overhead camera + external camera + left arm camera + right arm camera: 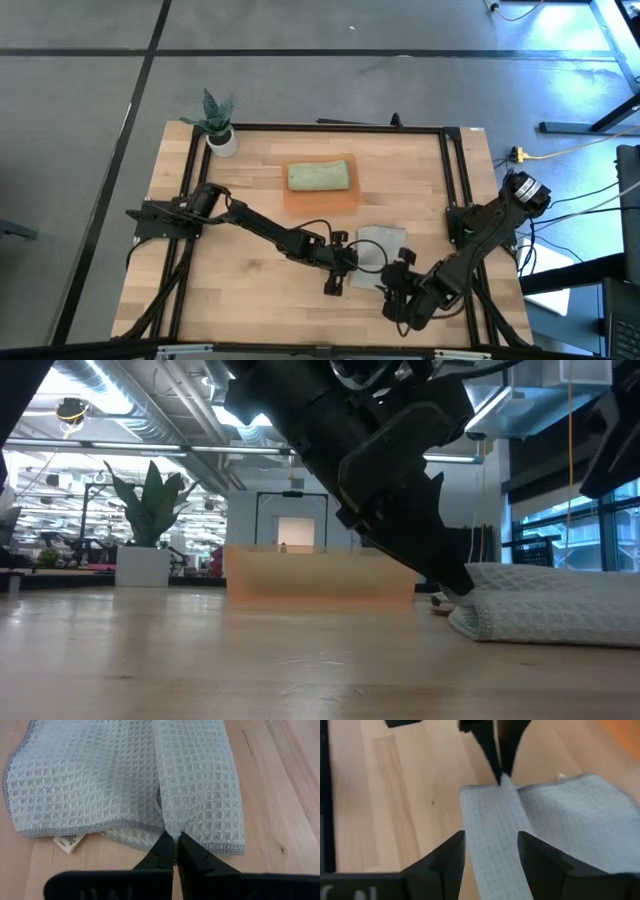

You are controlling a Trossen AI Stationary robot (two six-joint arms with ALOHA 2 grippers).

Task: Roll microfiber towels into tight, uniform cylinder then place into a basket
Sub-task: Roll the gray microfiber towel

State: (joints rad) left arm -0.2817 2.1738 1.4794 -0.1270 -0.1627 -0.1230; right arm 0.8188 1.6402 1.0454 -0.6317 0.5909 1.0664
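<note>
A pale grey waffle-weave towel (381, 243) lies on the table right of centre, one side folded over into a thick strip (200, 785). My left gripper (175, 845) reaches in from the left and is shut on the towel's edge. My right gripper (490, 845) hovers open at the towel's near side (395, 283), a finger on either side of the strip and apart from it. The orange basket (322, 203) stands farther back with a rolled green towel (320, 176) lying in it. My left gripper pinches the grey towel's hemmed edge (170, 829) between its two fingertips, where the folded strip meets the flat part. The fingers slant down from the table's left (455, 582). The towel lies slack on the table.
A small white plant pot (222, 140) stands at the far left corner of the table. A black frame rail (455, 190) runs along the table's right side. Bare wood lies left of and in front of the towel.
</note>
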